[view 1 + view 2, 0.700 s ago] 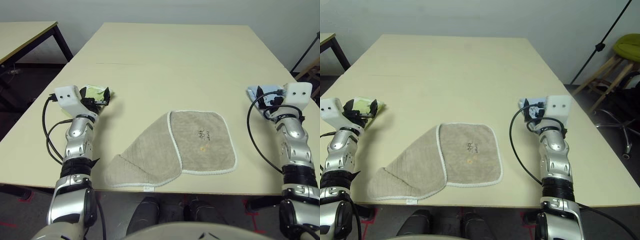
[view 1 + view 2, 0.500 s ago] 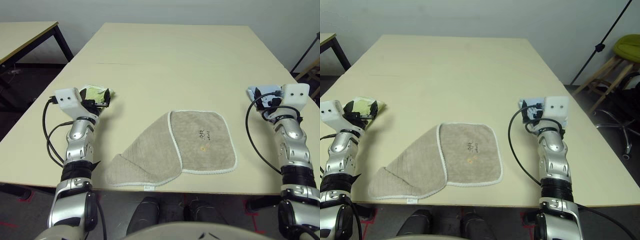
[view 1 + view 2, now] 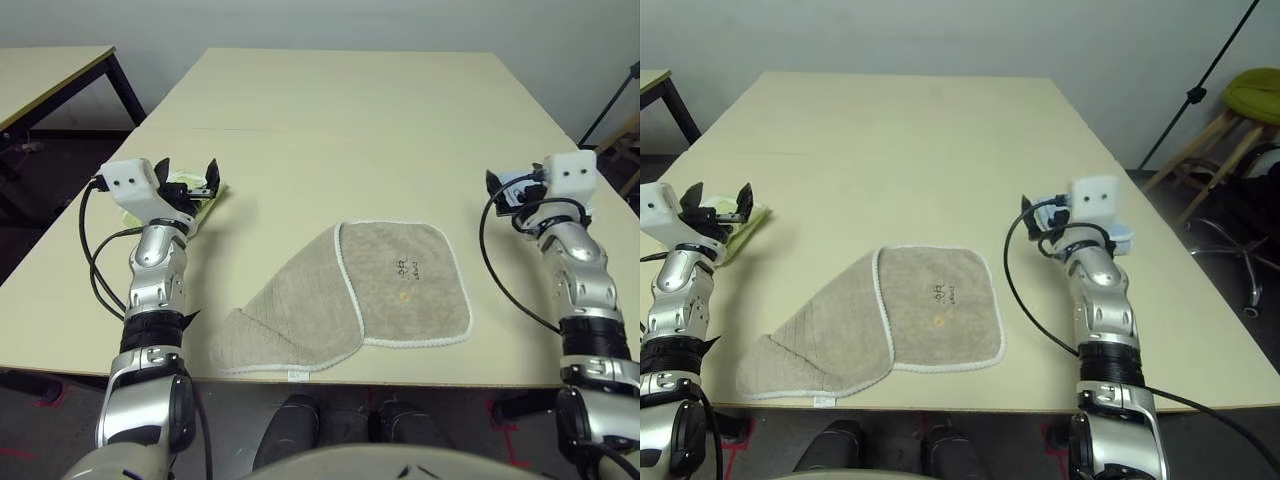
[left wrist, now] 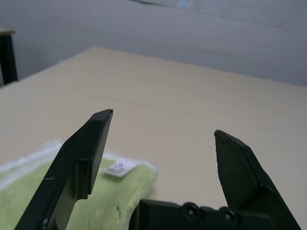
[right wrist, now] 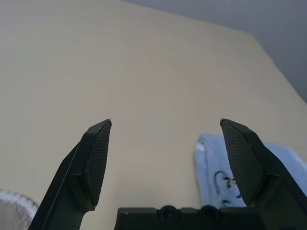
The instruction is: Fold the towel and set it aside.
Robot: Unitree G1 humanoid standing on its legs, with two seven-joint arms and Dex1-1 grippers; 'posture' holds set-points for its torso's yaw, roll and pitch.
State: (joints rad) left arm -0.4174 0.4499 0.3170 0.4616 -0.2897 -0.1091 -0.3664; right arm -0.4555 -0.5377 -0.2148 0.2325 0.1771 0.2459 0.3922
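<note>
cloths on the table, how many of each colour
beige-brown towel: 1
yellow-green cloth: 1
light blue cloth: 1
total: 3

We see a beige-brown towel (image 3: 350,300) with white stitched edging, a small dark printed mark and a yellow dot. The table (image 3: 340,120) is pale cream. A folded cloth (image 4: 72,191) is yellow-green, another cloth (image 5: 249,172) is light blue with a dark print.
</note>
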